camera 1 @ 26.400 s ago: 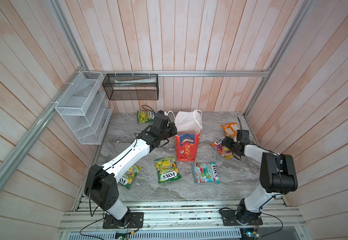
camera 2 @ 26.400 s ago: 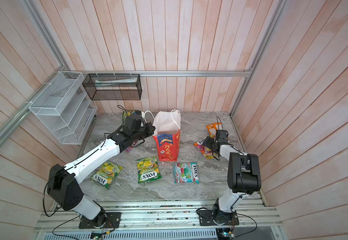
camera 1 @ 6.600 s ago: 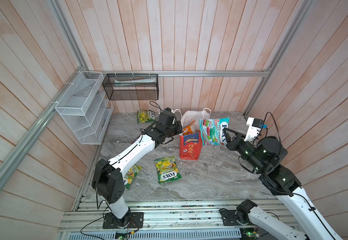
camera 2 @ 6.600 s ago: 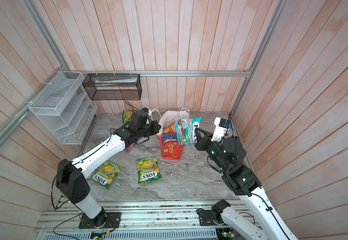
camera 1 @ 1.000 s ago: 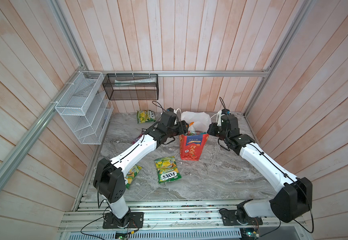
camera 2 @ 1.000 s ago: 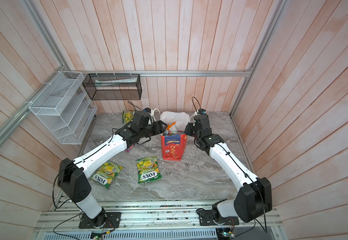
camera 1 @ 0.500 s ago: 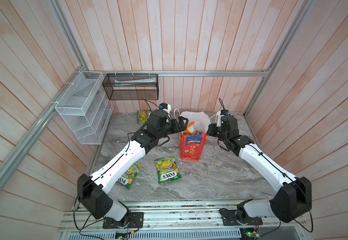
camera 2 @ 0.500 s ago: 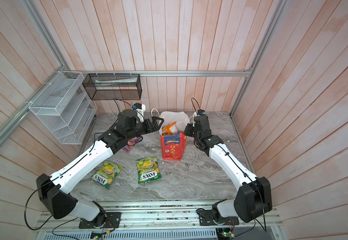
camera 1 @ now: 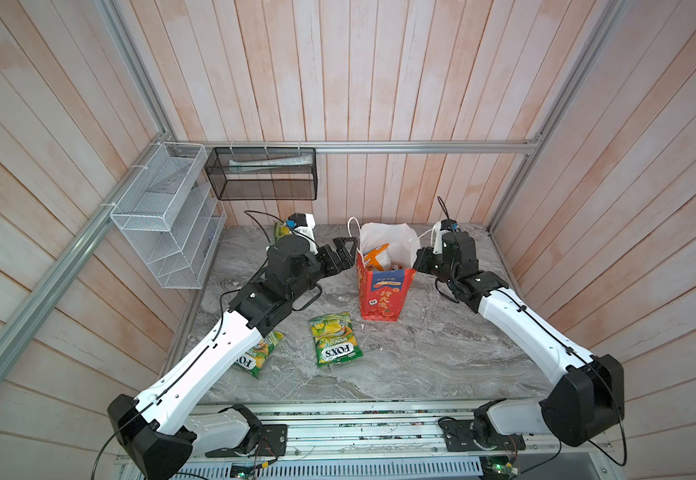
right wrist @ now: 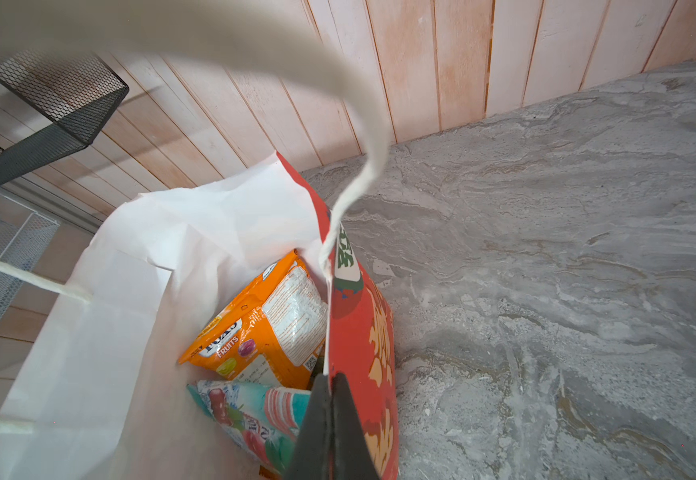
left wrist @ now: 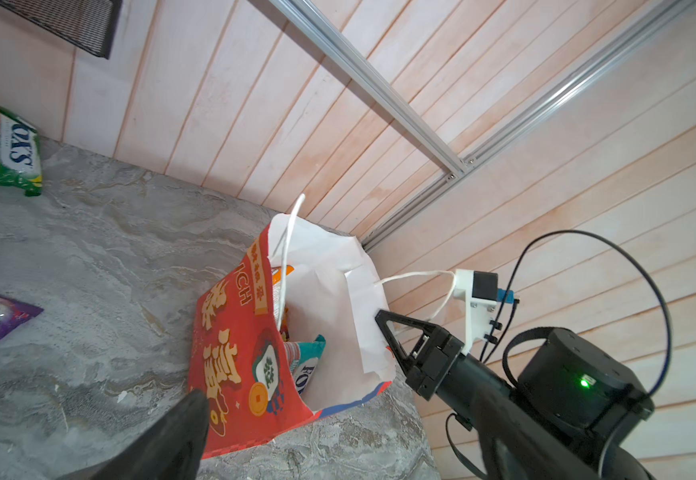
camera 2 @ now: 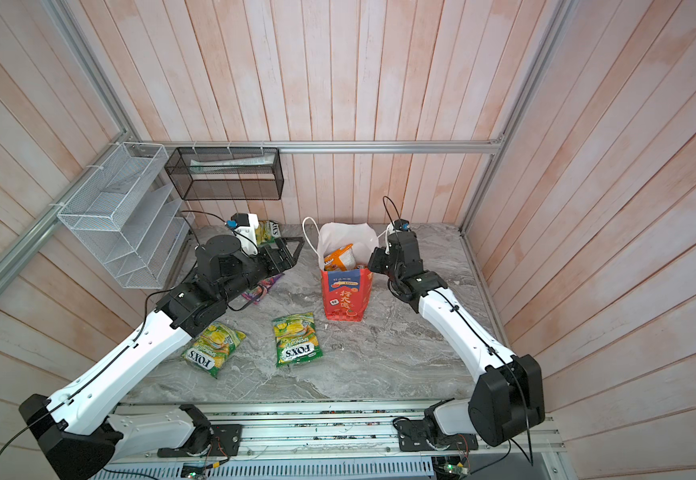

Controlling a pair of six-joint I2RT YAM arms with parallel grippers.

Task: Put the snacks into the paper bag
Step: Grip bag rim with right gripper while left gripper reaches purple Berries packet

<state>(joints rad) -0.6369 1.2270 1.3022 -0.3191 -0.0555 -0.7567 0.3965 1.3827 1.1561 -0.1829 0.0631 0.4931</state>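
Observation:
The red paper bag (camera 1: 383,297) (camera 2: 344,297) stands upright at the middle back of the marble table. An orange snack packet (right wrist: 263,320) and a teal-red one (right wrist: 250,411) lie inside it. My right gripper (camera 1: 416,266) (right wrist: 329,390) is shut on the bag's right rim. My left gripper (camera 1: 340,249) (camera 2: 290,249) hangs open and empty just left of the bag, clear of it. Two green snack packets (camera 1: 334,338) (camera 1: 257,359) lie at the front. One more green packet (left wrist: 1,145) sits at the back wall, and a purple one (camera 2: 261,291) lies under the left arm.
A white wire rack (camera 1: 163,216) hangs on the left wall and a black mesh basket (camera 1: 263,174) on the back wall. Wooden walls close in three sides. The bag's white cord handle (right wrist: 363,174) loops in front of the right wrist camera.
My left gripper has opened fully and drawn back leftward from the bag's left rim. The right gripper has closed on the right rim.

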